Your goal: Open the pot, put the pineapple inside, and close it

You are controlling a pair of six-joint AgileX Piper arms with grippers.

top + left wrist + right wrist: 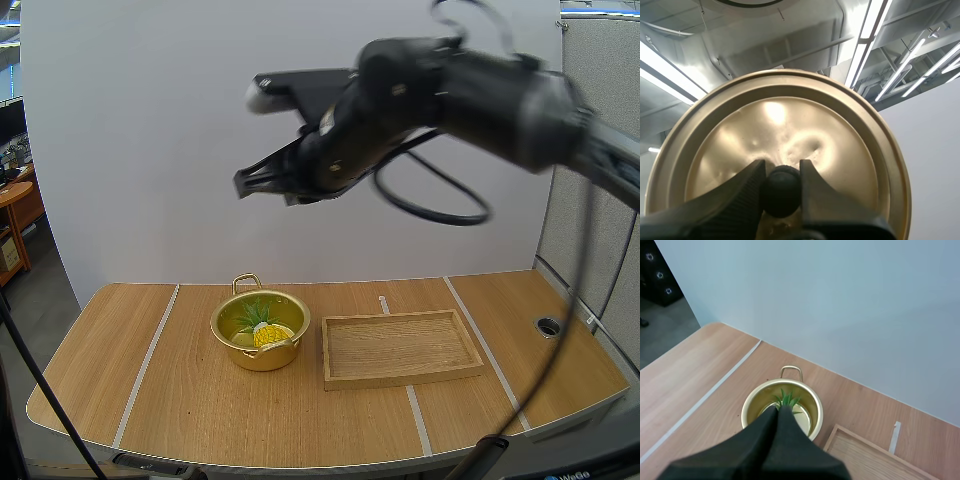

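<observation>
DESK: What is the count for the caption?

PHOTO: One gold pot (pixel 255 358), one lid (pixel 790 120), one pineapple (pixel 271 333) and one wooden tray (pixel 400 347). Two grippers are at work over a wooden table (pixel 190 400).

DESK: Where is the pineapple?

PHOTO: It is inside the uncovered pot, with its green leaves toward the far side and its yellow body toward the near rim. The pot stands left of centre on the table.

DESK: And the grippers?

PHOTO: The right gripper (pixel 243 183) hangs on its raised arm, well above the pot. In the right wrist view its fingers lie pressed together as one dark wedge with nothing between them, and the tip points down at the pot's mouth. The left gripper (pixel 782 167) pinches the lid's black knob (pixel 782 192) between its two fingers. The lid's gold face is turned toward the camera, and the lid is off the pot.

DESK: Is anything in the way?

PHOTO: The tray lies just beside the pot on its right, apart from it and off to the side of the pot's open mouth.
</observation>
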